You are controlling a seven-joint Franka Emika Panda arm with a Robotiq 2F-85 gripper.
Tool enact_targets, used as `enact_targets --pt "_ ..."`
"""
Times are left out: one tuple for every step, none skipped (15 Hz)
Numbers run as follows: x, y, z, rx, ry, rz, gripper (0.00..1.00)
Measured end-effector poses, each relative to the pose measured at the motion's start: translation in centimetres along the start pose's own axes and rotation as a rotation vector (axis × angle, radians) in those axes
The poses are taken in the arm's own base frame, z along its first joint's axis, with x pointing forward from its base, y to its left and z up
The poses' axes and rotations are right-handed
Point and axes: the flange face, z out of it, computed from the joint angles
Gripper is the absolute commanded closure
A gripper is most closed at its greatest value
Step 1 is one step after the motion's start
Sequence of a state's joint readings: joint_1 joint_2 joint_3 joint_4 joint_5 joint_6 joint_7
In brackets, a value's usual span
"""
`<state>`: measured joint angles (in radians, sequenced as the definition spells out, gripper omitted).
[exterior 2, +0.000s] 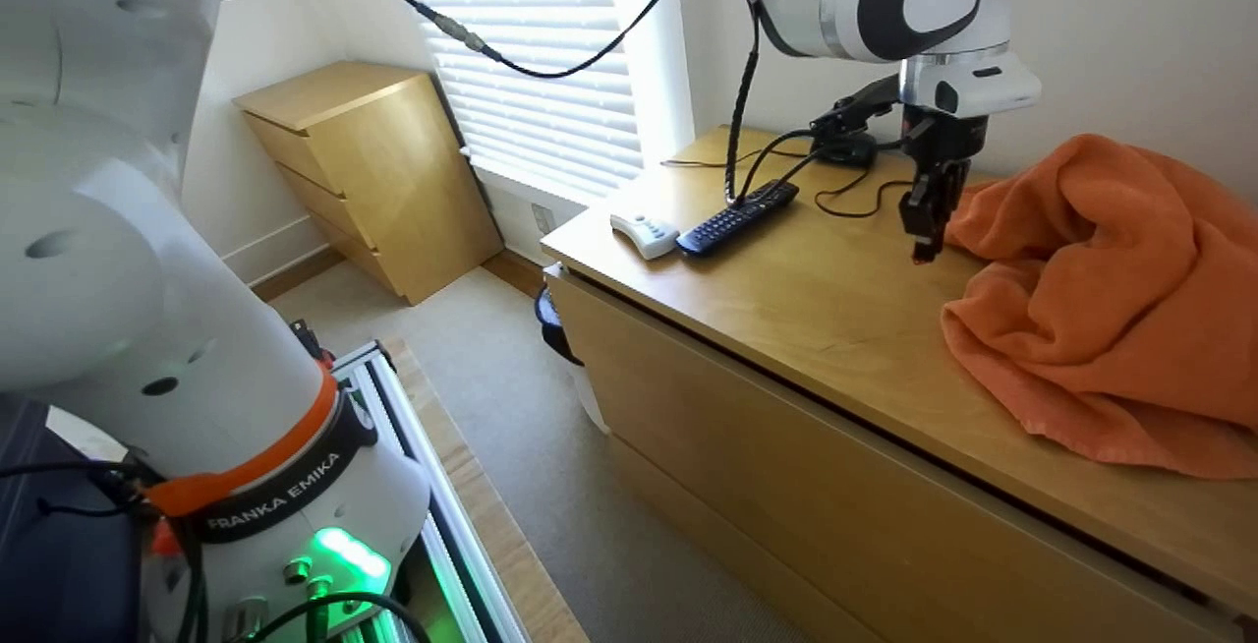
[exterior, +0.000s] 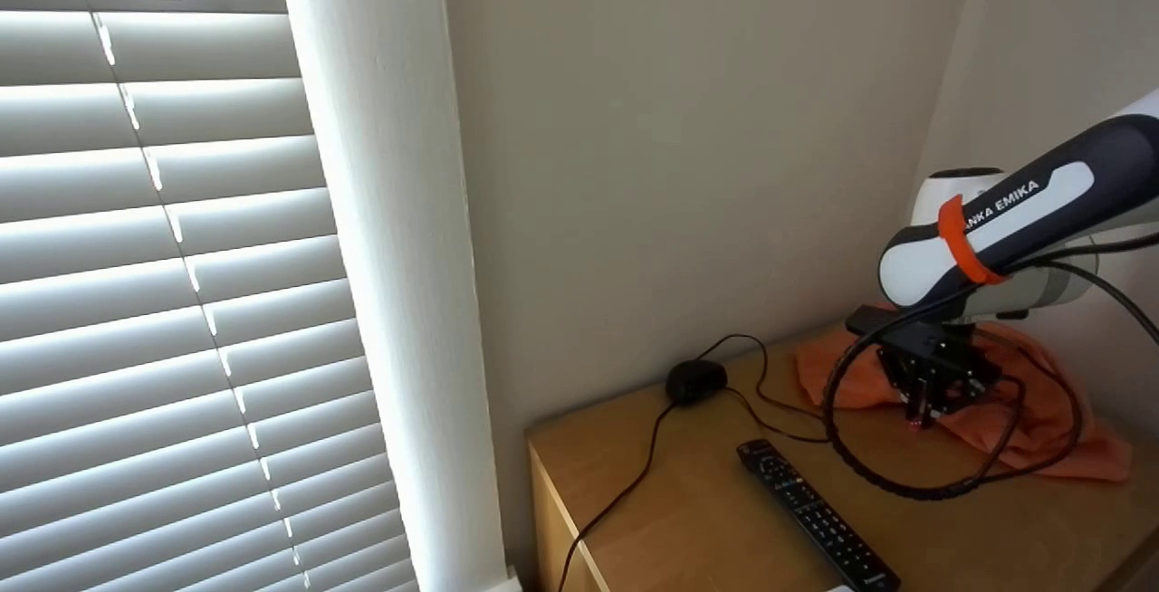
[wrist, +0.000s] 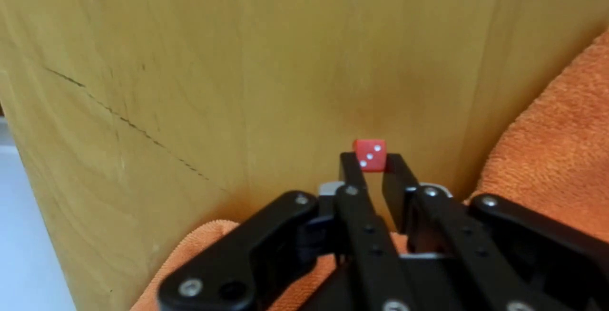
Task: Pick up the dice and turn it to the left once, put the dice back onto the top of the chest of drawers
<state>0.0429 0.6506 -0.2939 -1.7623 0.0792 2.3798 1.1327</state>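
Currently, the claw (wrist: 372, 162) is gripping the red dice (wrist: 371, 154) between its fingertips (wrist: 351, 170) and holding it over the tabletop (exterior 2: 816, 279) near the orange cloth (exterior 2: 1111, 289), a black remote (exterior: 818, 515) lying farther off.

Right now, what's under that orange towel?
The orange towel lies on the chest of drawers, whose wooden top shows beside it. The folds cover the part underneath, so I can't tell whether anything else is there.
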Motion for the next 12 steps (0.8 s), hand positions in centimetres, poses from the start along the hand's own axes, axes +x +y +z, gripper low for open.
enact_targets --pt "-0.6 0.1 0.4 -0.004 0.040 -0.004 0.96" --pt "-1.1 0.3 0.8 -0.008 0.077 -0.007 0.96" --pt "-1.7 0.5 1.2 -0.012 0.107 -0.009 0.96" --pt "-2.2 0.7 1.5 -0.016 0.133 -0.010 0.96" --pt "-2.6 0.9 1.7 -0.015 0.158 -0.010 0.96" --pt "-3.0 0.9 1.8 -0.012 0.178 -0.009 0.96" --pt "-3.4 0.9 1.8 -0.012 0.198 -0.007 0.96" --pt "-3.7 1.0 1.9 -0.010 0.216 -0.006 0.96" --pt "-4.0 1.0 1.9 -0.010 0.233 -0.003 0.96" --pt "-4.3 1.1 2.0 -0.012 0.250 -0.002 0.96" --pt "-4.6 1.2 2.1 -0.015 0.267 0.000 0.96" --pt "-4.9 1.3 2.2 -0.020 0.286 -0.002 0.96"
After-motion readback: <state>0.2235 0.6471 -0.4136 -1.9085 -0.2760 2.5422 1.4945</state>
